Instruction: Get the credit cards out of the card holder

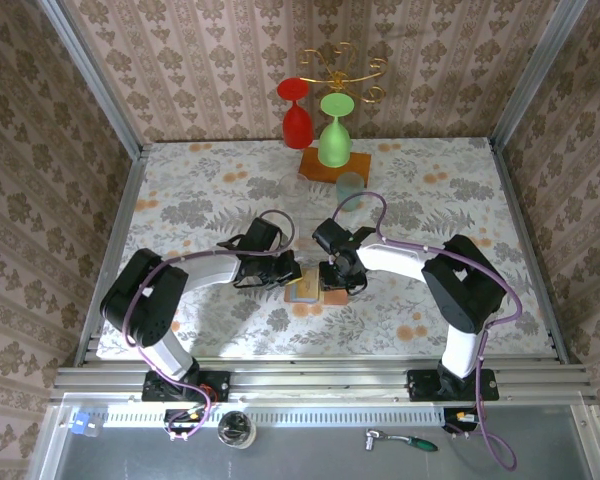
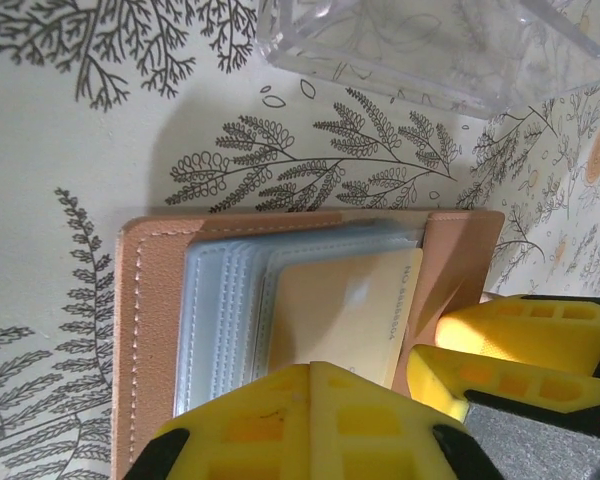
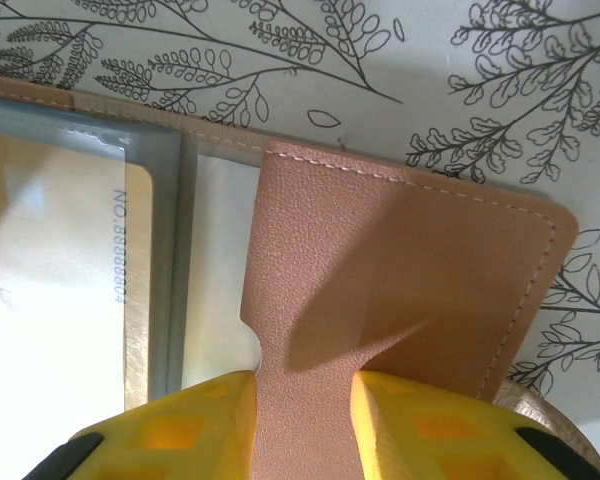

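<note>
Tan leather card holder (image 3: 450, 270) lying open on surface (image 2: 60, 120). Right hand (image 3: 305, 400) part open over its flap (image 3: 310, 300), guessing to pin it down. Left hand (image 2: 310, 400) closed tight on pale yellow card (image 2: 340, 310), seemingly for pulling it from sleeve (image 2: 220, 320).

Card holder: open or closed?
The card holder is open: a tan flap sits under the right gripper, baring grey-blue sleeves and a pale card.

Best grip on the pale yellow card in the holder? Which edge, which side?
Pinch the pale yellow card at the edge by its printed number, jaws across its flat faces, coming from the card holder's flap side. It lies flat among the clear sleeves, so likely only that edge offers purchase.
</note>
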`<action>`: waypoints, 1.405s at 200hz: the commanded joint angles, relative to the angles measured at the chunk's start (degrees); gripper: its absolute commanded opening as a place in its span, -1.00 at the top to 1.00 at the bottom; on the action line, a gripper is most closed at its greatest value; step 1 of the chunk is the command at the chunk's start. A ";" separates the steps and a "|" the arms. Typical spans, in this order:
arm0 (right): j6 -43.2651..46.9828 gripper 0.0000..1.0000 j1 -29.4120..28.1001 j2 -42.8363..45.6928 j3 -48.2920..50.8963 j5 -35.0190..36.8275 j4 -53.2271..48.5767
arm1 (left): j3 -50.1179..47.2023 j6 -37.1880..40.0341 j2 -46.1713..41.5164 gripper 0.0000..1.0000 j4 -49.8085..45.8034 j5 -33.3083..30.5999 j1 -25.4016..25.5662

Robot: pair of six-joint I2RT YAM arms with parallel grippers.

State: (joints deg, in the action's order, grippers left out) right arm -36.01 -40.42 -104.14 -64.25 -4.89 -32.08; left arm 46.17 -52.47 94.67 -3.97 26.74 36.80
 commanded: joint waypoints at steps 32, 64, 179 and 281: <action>1.99 0.31 -0.27 3.04 -0.03 2.25 -1.65 | -1.13 0.17 -1.67 1.00 -0.69 -0.81 0.47; 2.28 0.30 -0.23 5.09 -0.62 0.65 -1.36 | -0.23 0.47 -3.23 1.00 -2.03 -1.24 0.67; -2.48 0.32 0.25 6.47 4.04 -10.79 13.07 | 1.11 3.33 -1.51 1.00 -6.82 -3.90 2.25; -3.63 0.35 1.13 3.26 4.57 -14.34 16.97 | 0.94 4.22 -0.75 1.00 -8.73 -5.56 2.33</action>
State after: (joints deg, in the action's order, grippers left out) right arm -39.05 -39.81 -99.72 -60.29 -17.56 -16.21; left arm 46.41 -49.43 93.06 -10.33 22.63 38.94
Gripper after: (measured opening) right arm 0.325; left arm 0.063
